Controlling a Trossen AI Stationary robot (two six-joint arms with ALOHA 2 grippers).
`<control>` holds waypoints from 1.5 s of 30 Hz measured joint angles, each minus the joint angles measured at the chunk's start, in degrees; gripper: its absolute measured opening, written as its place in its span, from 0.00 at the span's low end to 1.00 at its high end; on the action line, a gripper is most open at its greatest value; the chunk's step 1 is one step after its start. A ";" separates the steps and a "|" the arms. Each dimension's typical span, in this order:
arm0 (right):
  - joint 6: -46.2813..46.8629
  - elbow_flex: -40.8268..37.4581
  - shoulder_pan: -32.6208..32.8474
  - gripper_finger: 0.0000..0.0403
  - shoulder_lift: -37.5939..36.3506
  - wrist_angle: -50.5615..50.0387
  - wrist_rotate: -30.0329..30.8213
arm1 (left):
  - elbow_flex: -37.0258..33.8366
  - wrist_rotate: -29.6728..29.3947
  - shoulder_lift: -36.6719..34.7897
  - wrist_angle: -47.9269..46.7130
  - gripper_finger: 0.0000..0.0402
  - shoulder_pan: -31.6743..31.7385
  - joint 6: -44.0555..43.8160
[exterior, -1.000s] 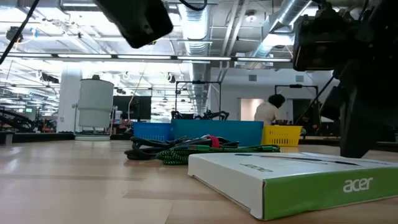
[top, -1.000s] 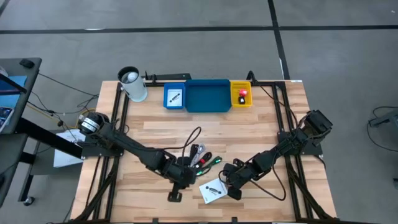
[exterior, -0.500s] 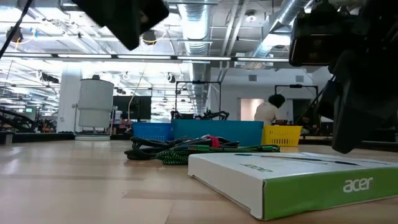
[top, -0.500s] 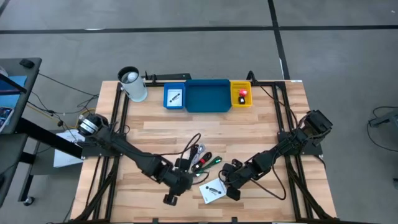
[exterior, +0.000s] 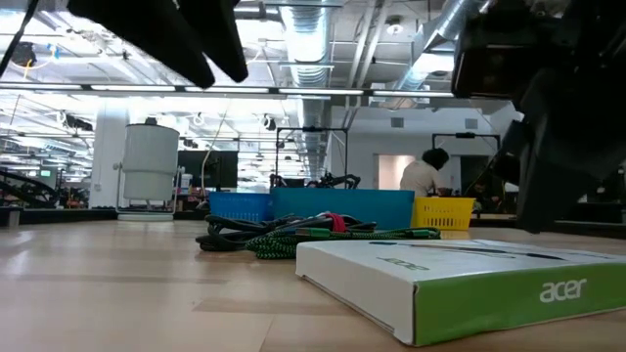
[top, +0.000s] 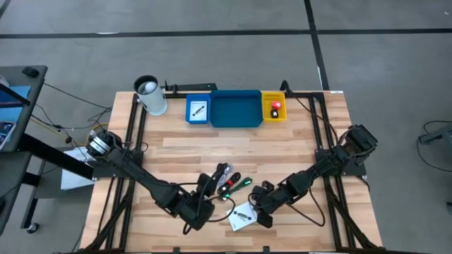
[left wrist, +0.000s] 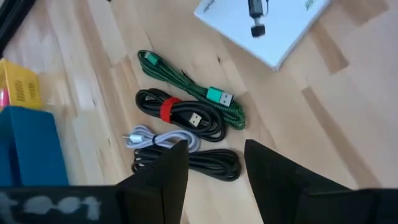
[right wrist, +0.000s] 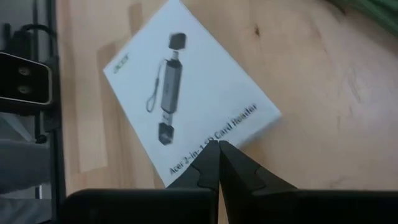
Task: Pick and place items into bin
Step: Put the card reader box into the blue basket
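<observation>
The white packet lies flat on the bench at the near edge, between the 2 arms. The right fingers are pressed shut, holding nothing, and hang by the packet's right edge. The left fingers stand parted and empty, just left of the packet. They point at the bundle of cables, which lies a little farther in. From the left wrist, the green cable, the red-banded black cable and the black cable lie side by side, their long axes running across the gap. The left arm looks better placed for the cables. Farthest off, at the back edge, sits the row of trays, well apart from both.
</observation>
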 joint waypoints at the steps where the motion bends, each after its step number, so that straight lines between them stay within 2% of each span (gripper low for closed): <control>1: -0.11 0.00 -0.04 0.00 0.00 0.65 0.00 | -0.46 -0.01 0.00 0.39 0.37 0.08 1.02; 17: -0.22 0.02 -1.26 0.00 0.00 -1.39 -0.04 | -1.96 2.00 0.00 7.21 0.37 -0.49 2.88; 25: -0.18 0.00 -1.26 0.00 0.00 -3.84 -0.09 | -1.96 1.98 0.00 7.32 0.37 -0.45 2.97; 42: 0.36 0.00 -1.04 0.00 0.07 -0.95 -1.46 | -1.96 1.96 0.00 7.27 0.37 -0.45 2.99; 45: 0.63 0.09 -1.06 0.00 1.82 0.50 -1.56 | -1.96 1.97 0.00 7.25 0.37 -0.45 2.99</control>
